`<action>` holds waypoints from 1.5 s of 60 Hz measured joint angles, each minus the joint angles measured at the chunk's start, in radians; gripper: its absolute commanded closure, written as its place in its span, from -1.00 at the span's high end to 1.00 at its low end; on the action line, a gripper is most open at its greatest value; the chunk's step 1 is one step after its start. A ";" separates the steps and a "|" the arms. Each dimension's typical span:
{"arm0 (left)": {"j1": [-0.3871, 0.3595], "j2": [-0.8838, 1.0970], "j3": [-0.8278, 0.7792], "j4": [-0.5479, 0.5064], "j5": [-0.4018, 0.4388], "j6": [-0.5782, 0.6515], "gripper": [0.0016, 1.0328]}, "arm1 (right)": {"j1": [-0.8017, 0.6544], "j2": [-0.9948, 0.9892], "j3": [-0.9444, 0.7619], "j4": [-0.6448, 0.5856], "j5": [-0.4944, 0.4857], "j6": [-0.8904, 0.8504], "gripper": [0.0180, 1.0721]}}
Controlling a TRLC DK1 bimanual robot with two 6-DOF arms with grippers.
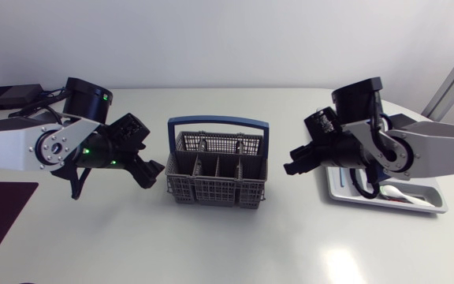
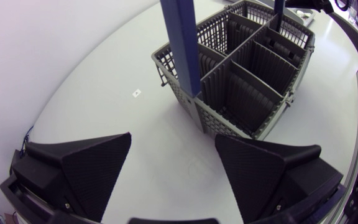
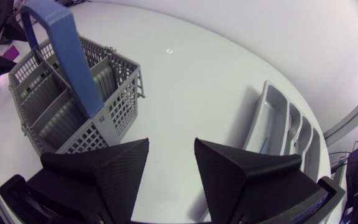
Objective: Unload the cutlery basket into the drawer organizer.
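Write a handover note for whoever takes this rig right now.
Left gripper: open, empty, beside the basket.
Right gripper: open, empty, between basket and organizer.
The basket stands upright mid-table; every compartment in view looks empty.
The organizer holds some cutlery, partly hidden.
Done: unloading appears finished.
Left: probably just confirm nothing remains in the basket.

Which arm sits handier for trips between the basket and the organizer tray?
Right, probably: the right gripper hangs open between the basket and the organizer, which lies under that arm; the left gripper is across the basket from it.
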 measured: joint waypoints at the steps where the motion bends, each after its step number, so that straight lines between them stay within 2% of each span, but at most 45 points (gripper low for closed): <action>1: 0.000 0.004 0.000 0.003 0.000 0.000 0.83 | 0.003 0.005 0.000 -0.002 0.000 0.002 0.05; 18: -0.031 0.050 -0.004 0.026 0.000 0.015 0.83 | 0.111 0.122 0.046 -0.008 0.021 0.043 0.05; 44: -0.006 0.034 -0.043 0.029 0.004 0.042 0.83 | 0.156 0.206 0.130 -0.011 0.071 0.060 0.05; 78: -0.005 0.032 -0.044 0.055 0.005 0.053 0.84 | 0.164 0.166 0.125 -0.012 0.109 0.066 0.14; 86: 0.013 0.010 -0.044 0.056 0.008 0.053 0.85 | 0.161 0.141 0.095 -0.012 0.143 0.066 0.47; 90: 0.033 -0.030 -0.045 0.060 0.008 0.052 0.87 | 0.151 0.098 0.069 -0.013 0.155 0.066 0.56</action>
